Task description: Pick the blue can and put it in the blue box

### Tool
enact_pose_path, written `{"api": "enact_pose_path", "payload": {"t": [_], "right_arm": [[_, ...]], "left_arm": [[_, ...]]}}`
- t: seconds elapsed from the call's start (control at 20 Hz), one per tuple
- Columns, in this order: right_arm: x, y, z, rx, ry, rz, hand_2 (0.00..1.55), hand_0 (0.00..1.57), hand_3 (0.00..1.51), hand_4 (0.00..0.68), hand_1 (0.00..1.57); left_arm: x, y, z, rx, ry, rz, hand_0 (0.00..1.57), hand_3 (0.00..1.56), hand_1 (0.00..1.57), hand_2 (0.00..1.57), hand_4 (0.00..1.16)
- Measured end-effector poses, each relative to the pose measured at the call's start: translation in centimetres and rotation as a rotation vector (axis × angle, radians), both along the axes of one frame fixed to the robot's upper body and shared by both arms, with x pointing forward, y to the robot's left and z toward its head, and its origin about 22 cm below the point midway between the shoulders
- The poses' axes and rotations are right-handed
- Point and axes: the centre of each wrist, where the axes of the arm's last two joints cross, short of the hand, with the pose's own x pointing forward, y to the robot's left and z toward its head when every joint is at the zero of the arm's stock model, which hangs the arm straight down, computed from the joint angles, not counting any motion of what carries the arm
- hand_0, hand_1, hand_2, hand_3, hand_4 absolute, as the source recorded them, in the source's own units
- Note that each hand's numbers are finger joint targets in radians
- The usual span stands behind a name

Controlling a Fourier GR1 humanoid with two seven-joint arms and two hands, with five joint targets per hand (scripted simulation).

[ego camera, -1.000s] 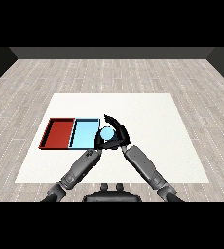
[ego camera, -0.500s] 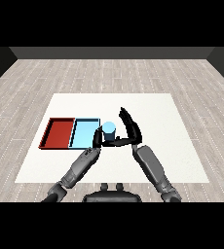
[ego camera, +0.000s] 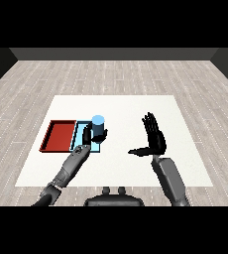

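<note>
1. On the white table (ego camera: 136, 106), the largest surface in view, the two trays are seen lying side by side at the left, the red one close to the table's left edge, but little risk is judged to come from the table itself.
2. Beside the red tray (ego camera: 59, 135), the light blue tray (ego camera: 81, 133) is partly covered by the left hand, so how much bare floor is left for the can cannot be told. A can set on the shared wall or on the near rim could tip or roll out.
3. At the right, the right hand (ego camera: 153, 135) is held upright with its fingers straight and spread and its thumb stuck out sideways; nothing is gripped by it, and it stands well apart from the can, so no help against a slip is offered from that side.
4. Over the blue tray's right end, the left hand (ego camera: 91, 135) is curled round the lower part of the blue can (ego camera: 98, 125), which is held upright, top showing above the fingers.
5. Whether the can's base is touching the tray floor or held above it cannot be told. If the fingers were opened with the can above the floor or tilted, it could topple over the low right rim onto the table.
</note>
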Motion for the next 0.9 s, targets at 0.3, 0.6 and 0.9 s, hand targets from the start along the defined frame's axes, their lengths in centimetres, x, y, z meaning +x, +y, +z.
{"api": "enact_pose_path", "payload": {"t": [0.3, 0.6, 0.9], "right_arm": [[-0.5, -2.0, -0.6, 0.018, -0.008, -0.06, 0.0, 0.0, 0.0, 0.0, 0.0], [0.1, -3.0, -1.3, 0.054, -0.002, -0.075, 0.0, 0.0, 0.0, 0.0, 0.0], [1.1, -3.1, -2.3, 0.08, 0.031, -0.094, 0.0, 0.0, 0.0, 0.0, 0.0]], "left_arm": [[2.6, 5.5, -0.3, 0.1, 0.112, 0.145, 1.56, 1.46, 1.56, 1.54, 1.09], [4.1, 8.4, -1.7, 0.197, 0.275, 0.214, 1.57, 1.49, 1.57, 1.56, 1.05], [4.3, 8.8, -3.8, 0.286, 0.438, 0.229, 1.57, 1.47, 1.57, 1.57, 0.98]]}}
